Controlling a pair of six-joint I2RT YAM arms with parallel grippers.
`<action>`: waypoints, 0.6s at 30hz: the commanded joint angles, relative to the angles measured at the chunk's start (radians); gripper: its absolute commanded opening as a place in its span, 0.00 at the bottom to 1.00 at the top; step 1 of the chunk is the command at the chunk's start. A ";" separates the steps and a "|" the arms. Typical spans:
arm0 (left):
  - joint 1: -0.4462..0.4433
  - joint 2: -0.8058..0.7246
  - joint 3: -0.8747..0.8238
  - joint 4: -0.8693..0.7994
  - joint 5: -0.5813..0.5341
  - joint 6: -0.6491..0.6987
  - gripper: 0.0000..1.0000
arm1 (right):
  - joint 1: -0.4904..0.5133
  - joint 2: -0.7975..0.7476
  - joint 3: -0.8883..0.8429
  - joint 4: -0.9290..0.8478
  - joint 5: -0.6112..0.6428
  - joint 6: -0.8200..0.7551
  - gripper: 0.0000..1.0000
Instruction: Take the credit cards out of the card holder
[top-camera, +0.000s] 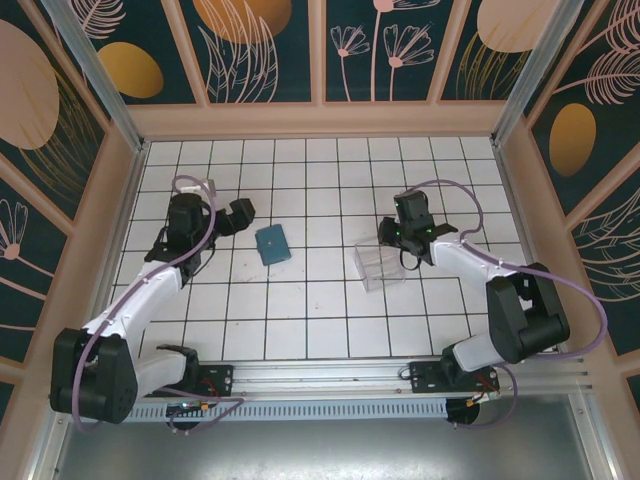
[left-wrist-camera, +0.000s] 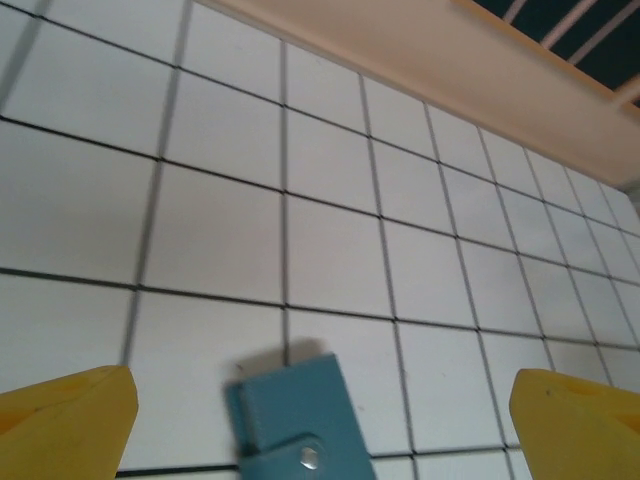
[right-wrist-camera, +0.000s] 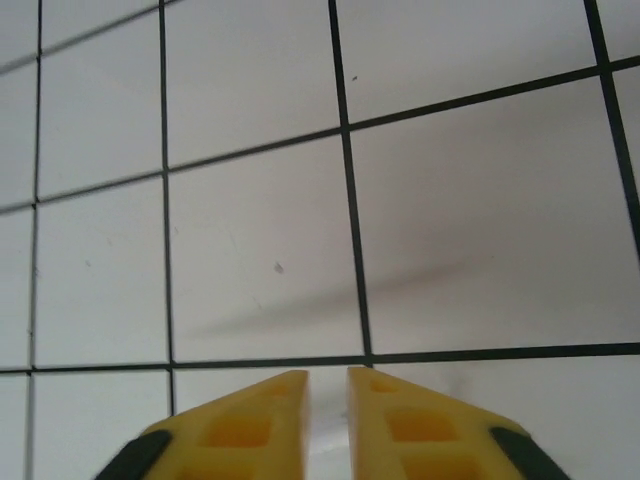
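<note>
Left fingers (left-wrist-camera: 70, 415) spread near closed card holder (left-wrist-camera: 300, 420).

Item: white tiled table (top-camera: 300, 320), black grout lines, pale wooden rim on far, left and right edges; metal rail along near edge.

Lying on it:
- small teal-blue folding wallet (top-camera: 271, 243), closed, flat, strap with metal snap; left of table centre, mid-depth.
- clear transparent plastic tray (top-camera: 378, 264), rectangular; right of table centre, mid-depth, well apart from wallet.
</note>
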 joint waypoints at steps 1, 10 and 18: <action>-0.105 0.029 0.022 -0.019 0.027 -0.099 0.94 | -0.005 -0.006 0.049 -0.017 0.022 0.030 0.28; -0.456 0.228 0.072 0.173 0.107 -0.332 0.94 | -0.160 -0.128 -0.081 -0.059 -0.197 0.045 0.71; -0.603 0.453 0.171 0.318 0.177 -0.451 0.94 | -0.196 -0.191 -0.231 -0.039 -0.353 0.058 0.76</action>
